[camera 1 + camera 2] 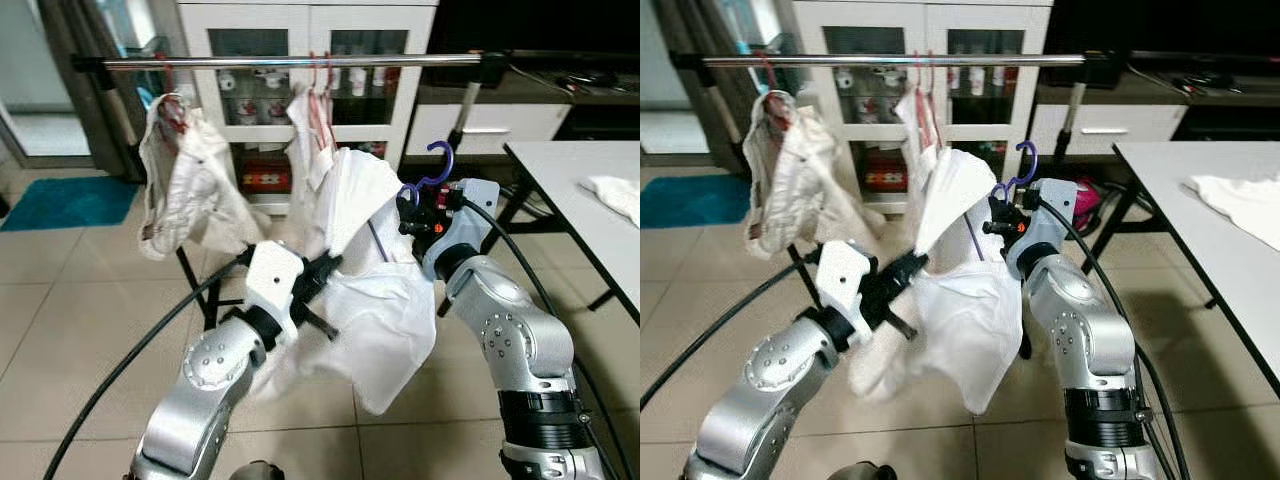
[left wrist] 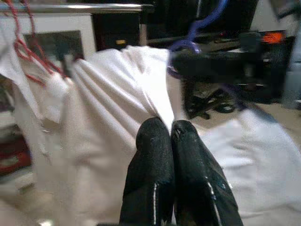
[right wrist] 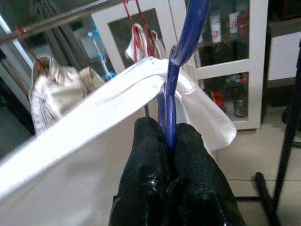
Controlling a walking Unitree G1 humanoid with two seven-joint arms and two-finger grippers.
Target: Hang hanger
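Observation:
A blue hanger [image 1: 436, 163] carries a white shirt [image 1: 385, 290], its hook pointing up below the metal rail [image 1: 290, 62]. My right gripper [image 3: 167, 141] is shut on the blue hanger's neck, right of the shirt. My left gripper [image 2: 170, 134] is shut on a fold of the white shirt [image 2: 117, 94] at its left side, about mid height. The hook [image 1: 1025, 160] sits well under the rail [image 1: 890, 60], to the right of the garments hanging there.
Three garments hang on red hangers from the rail: a cream one [image 1: 180, 180] at left and two white ones [image 1: 312, 130] at centre. A white cabinet [image 1: 305, 80] stands behind. A grey table [image 1: 590, 200] with a white cloth [image 1: 615, 195] is at right.

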